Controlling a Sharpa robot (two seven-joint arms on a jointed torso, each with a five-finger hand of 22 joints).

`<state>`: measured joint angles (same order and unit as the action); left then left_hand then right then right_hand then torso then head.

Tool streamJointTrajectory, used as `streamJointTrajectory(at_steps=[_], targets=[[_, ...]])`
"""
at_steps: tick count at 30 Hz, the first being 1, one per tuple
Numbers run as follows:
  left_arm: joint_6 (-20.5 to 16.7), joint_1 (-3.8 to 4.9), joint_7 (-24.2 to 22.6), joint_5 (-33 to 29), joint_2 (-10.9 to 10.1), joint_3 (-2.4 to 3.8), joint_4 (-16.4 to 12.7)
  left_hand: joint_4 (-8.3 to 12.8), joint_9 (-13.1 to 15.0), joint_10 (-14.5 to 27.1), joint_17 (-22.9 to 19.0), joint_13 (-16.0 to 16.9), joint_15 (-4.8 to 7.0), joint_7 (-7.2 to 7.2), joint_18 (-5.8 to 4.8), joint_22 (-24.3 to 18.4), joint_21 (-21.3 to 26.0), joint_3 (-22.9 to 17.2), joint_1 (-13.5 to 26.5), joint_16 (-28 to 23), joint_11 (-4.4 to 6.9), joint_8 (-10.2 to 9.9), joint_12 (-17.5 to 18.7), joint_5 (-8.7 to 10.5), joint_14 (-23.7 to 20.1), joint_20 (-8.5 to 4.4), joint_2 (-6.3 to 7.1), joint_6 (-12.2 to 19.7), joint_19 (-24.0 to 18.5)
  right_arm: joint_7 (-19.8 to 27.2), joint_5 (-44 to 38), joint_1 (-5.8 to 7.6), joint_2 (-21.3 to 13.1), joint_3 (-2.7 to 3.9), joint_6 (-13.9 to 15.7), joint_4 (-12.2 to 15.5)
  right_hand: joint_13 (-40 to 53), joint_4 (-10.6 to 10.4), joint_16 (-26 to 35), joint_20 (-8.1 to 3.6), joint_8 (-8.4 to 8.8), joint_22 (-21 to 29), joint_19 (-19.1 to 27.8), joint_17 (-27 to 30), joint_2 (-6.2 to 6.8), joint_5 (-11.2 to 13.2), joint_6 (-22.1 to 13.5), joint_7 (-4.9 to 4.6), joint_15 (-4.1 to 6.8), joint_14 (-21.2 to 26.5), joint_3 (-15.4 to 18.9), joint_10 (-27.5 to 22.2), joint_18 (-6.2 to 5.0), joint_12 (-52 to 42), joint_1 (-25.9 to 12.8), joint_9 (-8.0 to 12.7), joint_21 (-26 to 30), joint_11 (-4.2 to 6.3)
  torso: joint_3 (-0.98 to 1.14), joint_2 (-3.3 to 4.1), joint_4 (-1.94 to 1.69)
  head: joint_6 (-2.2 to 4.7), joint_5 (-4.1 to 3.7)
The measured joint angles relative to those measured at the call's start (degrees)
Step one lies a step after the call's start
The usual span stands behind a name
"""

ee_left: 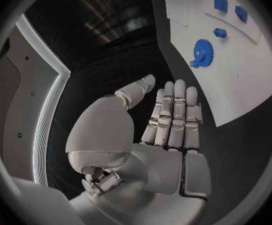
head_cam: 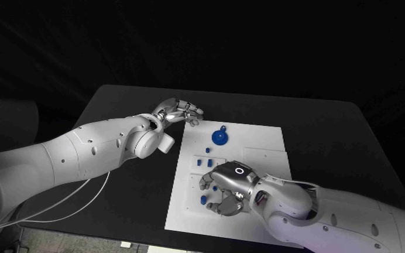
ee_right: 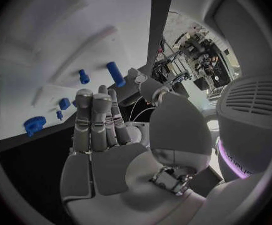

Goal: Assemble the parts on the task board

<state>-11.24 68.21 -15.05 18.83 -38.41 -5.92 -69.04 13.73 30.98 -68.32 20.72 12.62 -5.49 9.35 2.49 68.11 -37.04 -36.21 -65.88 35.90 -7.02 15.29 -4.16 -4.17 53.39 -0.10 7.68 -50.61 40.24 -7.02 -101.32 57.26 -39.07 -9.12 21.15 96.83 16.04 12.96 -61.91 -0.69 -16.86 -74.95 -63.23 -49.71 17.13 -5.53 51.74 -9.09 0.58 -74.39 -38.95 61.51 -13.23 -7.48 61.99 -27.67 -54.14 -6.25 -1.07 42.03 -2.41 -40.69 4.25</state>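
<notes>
Here's the white rectangular task board (head_cam: 261,147), lying flat in the middle of the black table (head_cam: 126,103), with a faintly raised rectangular panel along its right edge. Near the board's far edge sits the blue round gear-shaped part (head_cam: 220,137), toothed around its rim with a small knob standing at one side; the left wrist view shows it lying flat on the white surface (ee_left: 202,50). Just nearer lies a small blue peg (head_cam: 208,150), then a pair of short blue block-shaped parts (head_cam: 203,161) side by side toward the board's left edge.

The left hand (head_cam: 178,112) hangs over the table just off the board's far-left corner, touching nothing; its wrist view shows the fingers (ee_left: 173,112) straight, pressed side by side, thumb apart, palm empty.

The right hand (head_cam: 226,190) is over the board's near half, palm down. Its fingers (ee_right: 95,117) are curled and close together, nothing between them. Another small blue part (head_cam: 203,199) peeks out at its left side.
</notes>
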Motion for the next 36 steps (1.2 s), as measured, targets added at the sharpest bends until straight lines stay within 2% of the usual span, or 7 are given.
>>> streamJointTrajectory(at_steps=[3, 7, 12, 16, 21, 24, 36], targets=[[0.0, 0.0, 0.0, 0.0, 0.0, 0.0, 0.0, 0.0, 0.0, 0.0, 0.0, 0.0, 0.0, 0.0, 0.0, 0.0, 0.0, 0.0, 0.0, 0.0, 0.0, 0.0, 0.0, 0.23, 0.0, 0.0, 0.0, 0.0, 0.0, 1.0, 3.2, 0.51, -1.4, 1.02, 1.1, 0.8, -0.3, -0.2, 0.0, 0.01, 0.27, 0.0, 0.0, 0.1, -0.03, -0.2, -0.5, 0.09, -0.08, 0.1, 1.1, 0.0, 0.0, 0.2, -1.0, 0.2, 0.1, -0.01, -0.01, -0.01, 0.01, 0.2, -0.27], [0.1, 0.0, 0.1, 0.0, 0.0, 0.0, 0.2, 0.0, 0.0, 0.0, 0.0, 0.0, 0.0, 0.0, 0.0, 0.0, 0.0, 0.0, 0.0, 0.0, 0.0, 0.0, 0.0, 0.23, 0.0, 0.0, 0.0, 0.0, 0.0, 3.0, 12.0, 2.07, -5.0, 3.3, 2.0, 2.1, -0.5, -1.6, 0.0, 0.01, 0.27, 0.0, 0.0, 0.2, -0.29, -3.4, -1.1, -0.29, -0.08, 0.1, 3.0, 1.0, 0.01, -0.5, -3.0, 0.4, 0.3, 0.53, -0.01, -0.03, 0.03, 0.47, -0.68], [0.1, 0.0, 0.1, 0.0, -0.1, 0.0, 0.6, 0.0, 0.0, 0.0, 0.0, 0.0, 0.0, 0.0, 0.0, 0.0, 0.0, 0.0, 0.0, 0.0, 0.0, 0.0, 0.0, 0.23, 0.0, 0.0, 0.0, 0.0, 0.0, 4.9, 24.7, 4.47, -8.8, 4.37, 1.7, 2.5, 1.9, -2.3, 0.6, 1.08, 0.27, 0.0, 2.2, 0.7, -1.46, -7.2, -1.3, -0.73, 1.46, 1.7, 5.9, 4.9, 0.01, -4.5, -4.2, 0.5, 1.4, 1.75, -0.01, -0.07, 0.09, 0.83, -1.24], [0.1, 0.0, 0.1, 0.0, 0.0, 0.0, 0.8, 0.0, 0.0, 0.0, 0.1, 0.0, 0.0, 0.0, 0.0, 0.0, 0.0, 0.0, 0.0, 0.0, 0.0, 0.0, 0.0, 0.23, 0.0, 0.0, 0.0, 0.0, 0.0, 5.4, 31.4, 7.12, -12.2, 4.45, 0.1, 1.5, 7.7, -2.0, 0.3, 1.22, 0.2, 0.0, 2.9, 0.6, -3.24, -8.0, -1.0, -0.43, 2.07, 2.1, 9.1, 5.0, 0.0, -11.6, -4.3, 0.2, 1.7, 1.67, -0.02, -0.13, 0.14, 1.16, -1.81], [0.1, -0.12, 0.1, 0.0, 0.4, 0.0, 0.9, 0.0, 0.0, 0.0, 0.1, 0.0, 0.0, 0.01, 0.0, 0.1, 0.0, 0.0, 0.0, 0.0, 0.0, 0.0, 0.0, 0.23, 0.0, 0.0, 0.0, 0.0, 0.0, 4.9, 37.3, 8.29, -15.6, 4.49, -3.7, -1.0, 23.7, -2.2, -1.5, 0.39, -0.93, 0.0, 0.4, 0.2, -6.74, -8.4, 0.9, 1.75, 4.82, 0.1, 9.9, 7.1, -1.0, -31.2, -3.4, -0.9, 0.9, 4.72, -0.03, -0.23, 0.16, 1.47, -3.3], [0.1, -0.31, 0.1, 0.0, 0.4, 0.0, 1.0, 0.0, 0.0, 0.0, 0.1, 0.0, 0.0, 0.01, 0.0, 0.1, 0.0, 0.0, 0.0, 0.0, 0.0, 0.0, 0.0, 0.23, 0.0, 0.0, 0.0, 0.0, 0.0, 3.6, 39.4, 8.29, -17.5, 4.41, -7.4, -1.1, 35.3, -2.7, -3.3, -0.43, -0.93, 0.0, -1.1, -1.3, -7.68, -8.1, 0.9, 2.39, 5.46, -0.5, 9.4, 5.7, -1.4, -43.5, -4.4, -1.5, -0.2, 6.35, -0.04, -0.23, 0.14, 1.66, -4.29], [0.2, -1.08, 0.1, 0.0, 0.5, -0.02, 1.2, -0.1, 0.0, 0.0, 0.2, 0.0, 0.0, 0.04, 0.0, 0.1, 0.0, 0.1, 0.0, -0.2, 0.0, 0.0, 0.0, 0.23, 0.0, 0.0, 0.0, 0.0, 0.0, -8.5, 46.6, 8.35, -22.2, 3.82, -24.2, -0.8, 48.2, -4.2, -7.7, -1.45, -0.92, 0.0, -1.3, -6.4, -11.19, -7.6, 0.6, 2.72, 5.46, -0.5, 9.4, 1.3, -0.9, -55.8, -9.0, -3.6, -3.9, 5.89, 0.08, -0.48, 0.37, 0.98, -6.7]])
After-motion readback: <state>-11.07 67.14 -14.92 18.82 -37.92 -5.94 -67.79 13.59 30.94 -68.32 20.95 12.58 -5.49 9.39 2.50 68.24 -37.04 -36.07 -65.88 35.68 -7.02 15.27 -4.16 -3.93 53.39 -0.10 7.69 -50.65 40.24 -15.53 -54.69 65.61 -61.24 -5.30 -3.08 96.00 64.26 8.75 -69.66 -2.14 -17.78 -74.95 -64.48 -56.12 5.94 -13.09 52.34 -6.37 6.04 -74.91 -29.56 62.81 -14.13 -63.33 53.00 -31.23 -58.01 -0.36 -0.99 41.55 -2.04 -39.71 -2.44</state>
